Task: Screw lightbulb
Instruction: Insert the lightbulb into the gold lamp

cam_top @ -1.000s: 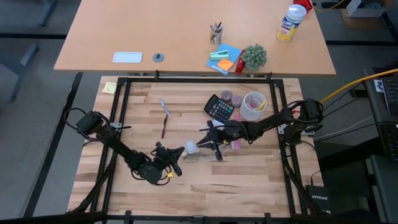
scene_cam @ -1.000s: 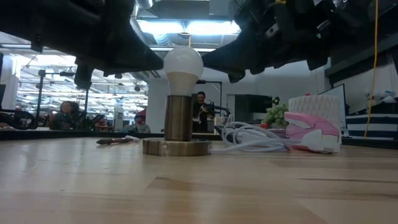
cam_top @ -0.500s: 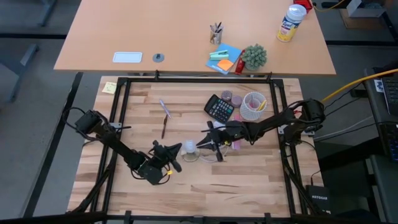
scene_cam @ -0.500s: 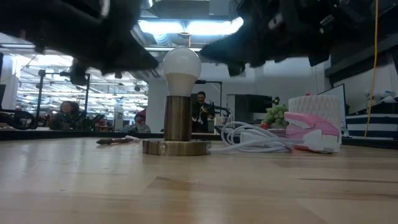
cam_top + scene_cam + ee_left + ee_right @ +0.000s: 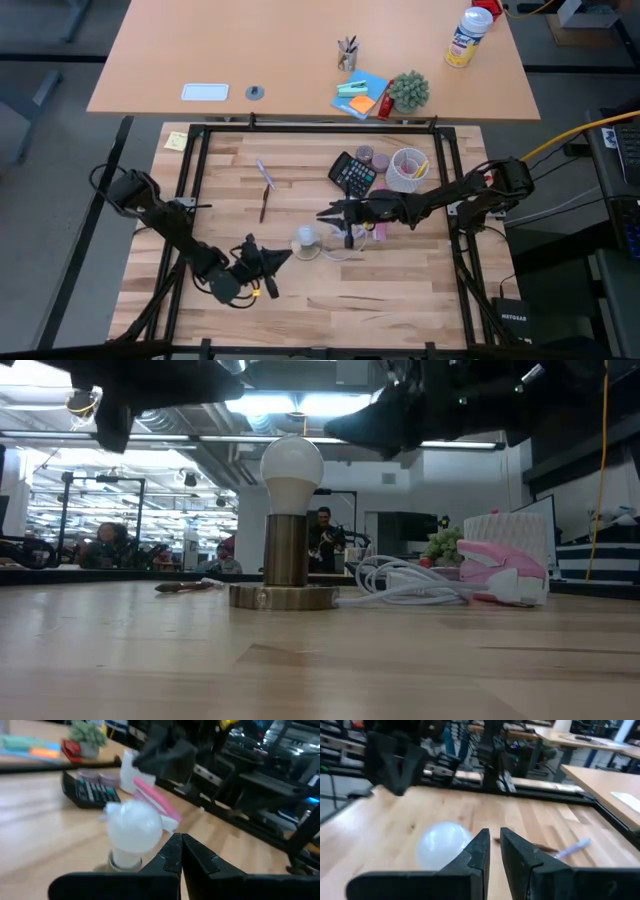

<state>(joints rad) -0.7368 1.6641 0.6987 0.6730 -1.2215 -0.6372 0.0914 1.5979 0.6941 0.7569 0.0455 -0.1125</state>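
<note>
From above, the lightbulb [image 5: 303,239] stands seated in its brass socket [image 5: 309,251], between my left end effector [image 5: 272,260], pressed together, and my right end effector [image 5: 327,213], nearly closed on nothing. Low down, its screw base is hidden inside the socket. My wrists show it just ahead.

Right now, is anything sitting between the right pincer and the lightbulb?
Nothing visible. The lightbulb stands upright in its brass holder, and the right pincer hangs just beside it with open air between them. The coiled white cord lies low on the table, below that path.
</note>
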